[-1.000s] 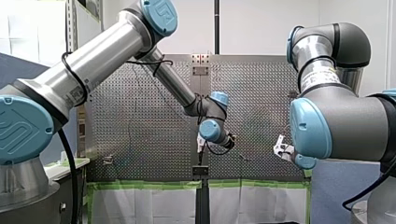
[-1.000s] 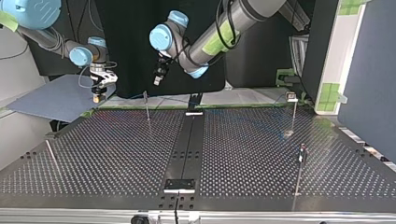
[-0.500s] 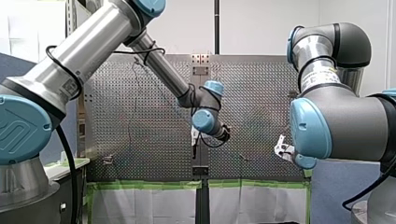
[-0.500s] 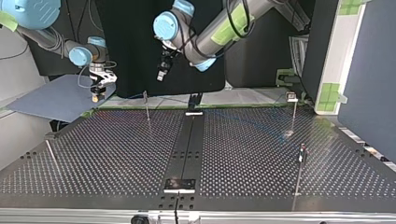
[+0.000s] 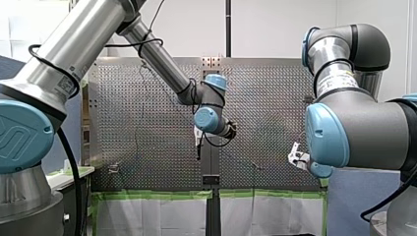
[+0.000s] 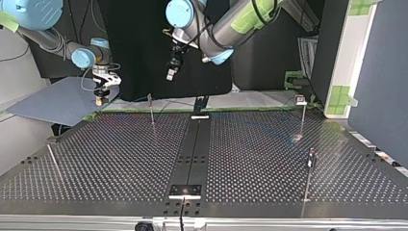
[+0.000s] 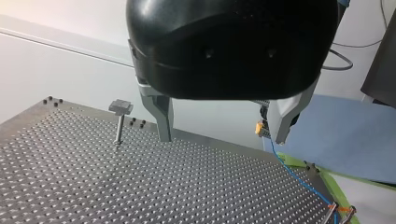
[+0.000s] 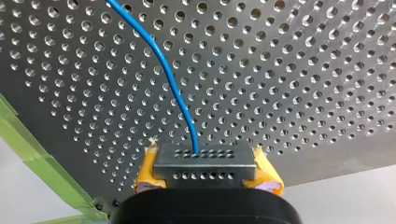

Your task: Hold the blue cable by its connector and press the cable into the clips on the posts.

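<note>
Clamping the connector (image 8: 205, 161), my right gripper (image 8: 206, 176), blue cable (image 8: 173, 88) running over the table (image 8: 303, 70), my left gripper (image 7: 222, 137) fingers apart

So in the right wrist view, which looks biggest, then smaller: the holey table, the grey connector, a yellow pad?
Biggest: holey table.
Next: grey connector.
Smallest: yellow pad, only partly in sight.

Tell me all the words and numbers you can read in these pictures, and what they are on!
No word, number or brand is readable in any view.
On my left arm, the sticker: too small to read.
On my right arm, the label: blurred, not readable.
On the blue joint cap, the raised mark: curved shapes, cut off at the edge, not legible as letters.
</note>
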Tool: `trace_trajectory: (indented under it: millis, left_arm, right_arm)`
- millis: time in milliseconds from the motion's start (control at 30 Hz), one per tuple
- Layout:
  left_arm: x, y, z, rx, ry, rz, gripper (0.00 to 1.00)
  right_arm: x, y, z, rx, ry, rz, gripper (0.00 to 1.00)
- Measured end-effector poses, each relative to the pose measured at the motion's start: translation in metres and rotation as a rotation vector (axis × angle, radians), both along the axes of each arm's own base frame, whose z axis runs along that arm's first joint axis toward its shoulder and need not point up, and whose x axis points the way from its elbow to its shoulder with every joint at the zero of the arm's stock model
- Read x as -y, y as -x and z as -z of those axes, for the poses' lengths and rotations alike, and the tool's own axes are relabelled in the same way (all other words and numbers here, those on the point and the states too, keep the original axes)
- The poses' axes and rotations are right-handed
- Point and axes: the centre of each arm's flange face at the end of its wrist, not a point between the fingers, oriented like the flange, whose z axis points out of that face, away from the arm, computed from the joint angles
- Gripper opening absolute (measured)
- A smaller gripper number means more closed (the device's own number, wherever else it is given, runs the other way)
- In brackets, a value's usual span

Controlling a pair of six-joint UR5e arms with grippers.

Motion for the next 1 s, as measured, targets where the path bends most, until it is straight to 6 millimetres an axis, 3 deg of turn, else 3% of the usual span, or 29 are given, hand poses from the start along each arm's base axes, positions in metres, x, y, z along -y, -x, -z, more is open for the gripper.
trace_trajectory:
  millis: [333, 1000]
  left_arm:
    - [-0.026, 0.026, -0.018, 0.009, -0.001, -0.015, 0.99]
    - [-0.076, 0.077, -0.045, 0.036, 0.010, -0.061, 0.99]
  right_arm:
    - [0.002, -0.002, -0.008, -0.001, 0.007, -0.010, 0.00]
    - [0.006, -0.022, -0.099, -0.060, 0.076, -0.024, 0.00]
